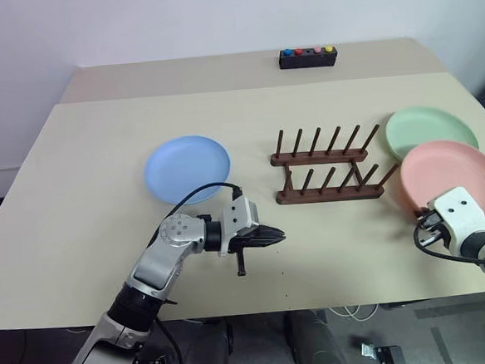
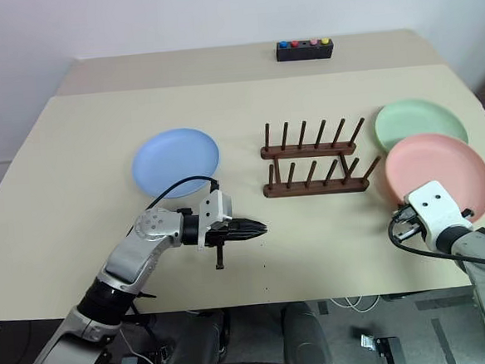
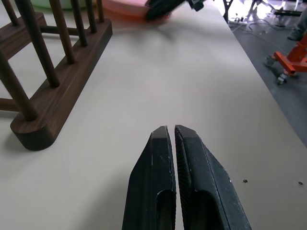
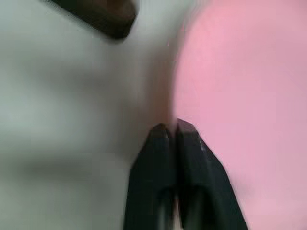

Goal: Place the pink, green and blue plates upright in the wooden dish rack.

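Note:
The pink plate (image 1: 452, 176) lies at the table's right, its far edge overlapping the green plate (image 1: 430, 127) behind it. My right gripper (image 4: 171, 125) is at the pink plate's near left rim, fingers shut with the rim running in between their tips. The blue plate (image 1: 187, 167) lies flat left of the wooden dish rack (image 1: 331, 194), which stands with no plate in it. My left gripper (image 1: 278, 237) hovers shut and holding nothing in front of the blue plate, pointing right toward the rack's near left end (image 3: 57, 96).
A small black box with coloured buttons (image 1: 307, 57) sits at the table's far edge behind the rack. The table's front edge (image 1: 260, 307) runs just below both grippers. A floor with cables and an orange stand (image 3: 292, 57) lies beyond the right side.

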Controlling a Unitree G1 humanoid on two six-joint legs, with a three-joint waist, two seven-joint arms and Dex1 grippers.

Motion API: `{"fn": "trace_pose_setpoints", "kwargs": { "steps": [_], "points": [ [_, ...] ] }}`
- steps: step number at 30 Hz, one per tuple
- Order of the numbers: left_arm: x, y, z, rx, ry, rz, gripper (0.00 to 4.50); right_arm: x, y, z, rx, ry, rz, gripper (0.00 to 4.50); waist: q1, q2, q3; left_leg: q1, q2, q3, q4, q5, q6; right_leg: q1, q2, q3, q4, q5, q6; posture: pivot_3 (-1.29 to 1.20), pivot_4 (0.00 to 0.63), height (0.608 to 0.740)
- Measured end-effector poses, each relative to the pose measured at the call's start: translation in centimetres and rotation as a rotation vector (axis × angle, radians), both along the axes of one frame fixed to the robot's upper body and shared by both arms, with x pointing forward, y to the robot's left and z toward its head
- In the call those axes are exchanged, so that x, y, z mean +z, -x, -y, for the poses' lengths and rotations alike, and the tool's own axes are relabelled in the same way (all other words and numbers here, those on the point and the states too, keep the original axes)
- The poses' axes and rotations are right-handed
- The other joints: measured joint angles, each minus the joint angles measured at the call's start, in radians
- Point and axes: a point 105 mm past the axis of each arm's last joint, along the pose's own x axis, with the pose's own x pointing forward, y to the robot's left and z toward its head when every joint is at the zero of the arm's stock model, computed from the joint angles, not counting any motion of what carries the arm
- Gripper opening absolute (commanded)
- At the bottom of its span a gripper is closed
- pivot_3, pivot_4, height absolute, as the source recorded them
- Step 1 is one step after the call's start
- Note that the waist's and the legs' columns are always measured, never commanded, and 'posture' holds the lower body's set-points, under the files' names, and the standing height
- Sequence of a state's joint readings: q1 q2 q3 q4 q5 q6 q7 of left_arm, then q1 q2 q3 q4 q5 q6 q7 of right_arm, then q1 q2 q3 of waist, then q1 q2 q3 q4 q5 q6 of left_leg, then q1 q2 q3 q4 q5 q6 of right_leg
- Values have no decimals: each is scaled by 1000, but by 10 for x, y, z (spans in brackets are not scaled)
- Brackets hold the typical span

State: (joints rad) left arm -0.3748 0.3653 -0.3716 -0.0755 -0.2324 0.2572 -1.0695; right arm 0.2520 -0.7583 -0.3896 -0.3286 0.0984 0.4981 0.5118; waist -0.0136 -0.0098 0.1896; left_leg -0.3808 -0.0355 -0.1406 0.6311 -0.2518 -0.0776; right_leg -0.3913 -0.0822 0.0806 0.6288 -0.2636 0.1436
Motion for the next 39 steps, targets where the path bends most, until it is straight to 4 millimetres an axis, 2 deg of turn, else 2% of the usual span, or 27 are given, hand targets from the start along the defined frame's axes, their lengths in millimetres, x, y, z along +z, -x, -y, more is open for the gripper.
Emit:
{"fn": "trace_pose_setpoints", "kwargs": {
  "steps": [4,10,17,21,23,25,31,39],
  "points": [
    [4,1,1,-7,23,3,151,-1,8,-2,-23,22,-8,63,2,0,0,-1,0,0,0,0,0,0,0,0,0,0,0,0,150,740],
    [6,2,3,-31,32,3,151,30,17,-3,-29,97,81,63,1,1,0,-1,0,0,0,0,0,-1,0,0,0,0,0,0,150,740],
    [7,-2,9,-53,54,13,151,114,8,-28,156,216,334,63,0,0,0,-1,0,0,0,0,0,0,0,0,0,0,0,0,150,740],
    [17,-9,8,-34,102,27,151,178,-8,-58,326,-26,571,63,-4,0,1,-1,0,0,0,0,0,0,0,0,0,0,-1,0,150,740],
    [21,-13,6,-18,113,41,151,192,-10,-71,422,-148,606,63,1,-2,2,-1,0,-1,0,0,0,0,0,-1,0,1,1,0,150,740],
    [21,-16,0,6,108,45,151,198,-15,-80,510,-288,602,63,1,-2,2,-4,0,-1,0,0,0,-2,0,-1,-2,2,2,0,150,740],
    [16,-15,-6,61,117,33,151,185,-27,-94,651,-587,467,63,1,-1,2,-9,0,-2,0,0,1,-8,-1,-1,0,2,2,0,150,740],
    [21,-15,-19,119,129,43,151,181,-25,-87,706,-856,399,63,1,0,1,-9,0,-1,1,0,1,-8,0,-1,1,2,2,0,150,740]
  ]
}}
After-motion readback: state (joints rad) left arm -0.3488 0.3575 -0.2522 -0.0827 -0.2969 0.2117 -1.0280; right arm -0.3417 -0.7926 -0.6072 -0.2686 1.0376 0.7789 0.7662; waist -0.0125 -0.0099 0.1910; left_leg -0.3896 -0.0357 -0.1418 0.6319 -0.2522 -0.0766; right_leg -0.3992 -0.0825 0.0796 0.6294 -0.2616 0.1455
